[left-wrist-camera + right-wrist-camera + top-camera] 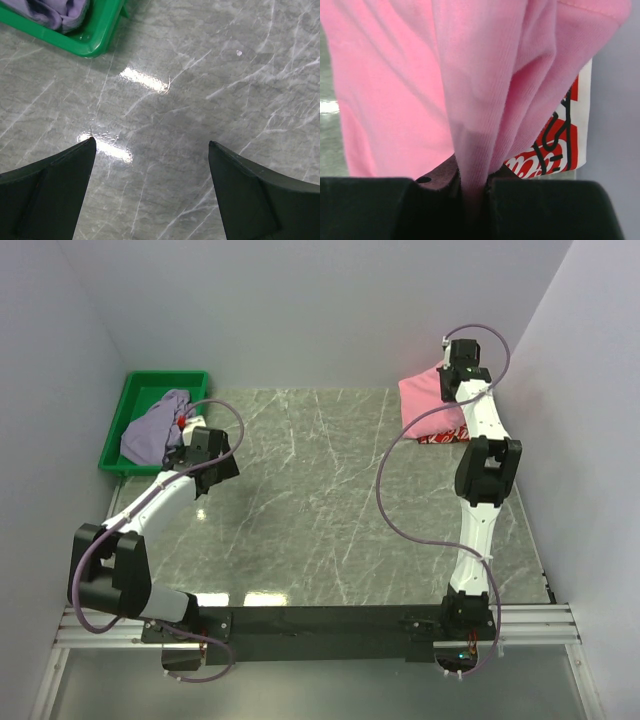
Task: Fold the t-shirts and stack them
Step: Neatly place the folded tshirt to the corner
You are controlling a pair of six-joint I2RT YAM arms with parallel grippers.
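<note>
Right gripper (pixel 472 187) pinches pink tee (pixel 395 75) over white tee (pixel 574 135); left gripper (pixel 150 145) spread, empty; lavender tee (pixel 155 428) crumpled in bin (pixel 160 380), likely pending.

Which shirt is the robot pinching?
The pink shirt, pinched in the right gripper. The white printed shirt lies beneath it; the purple shirt sits in the green bin.

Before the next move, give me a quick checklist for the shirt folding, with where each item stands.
1. Right pincer shut on the pink shirt: ok.
2. Pink shirt over the printed white shirt: ok.
3. Pink shirt neatly folded: not yet.
4. Left pincer open and holding nothing: ok.
5. Purple shirt out of the green bin: not ok, it lies inside.
</note>
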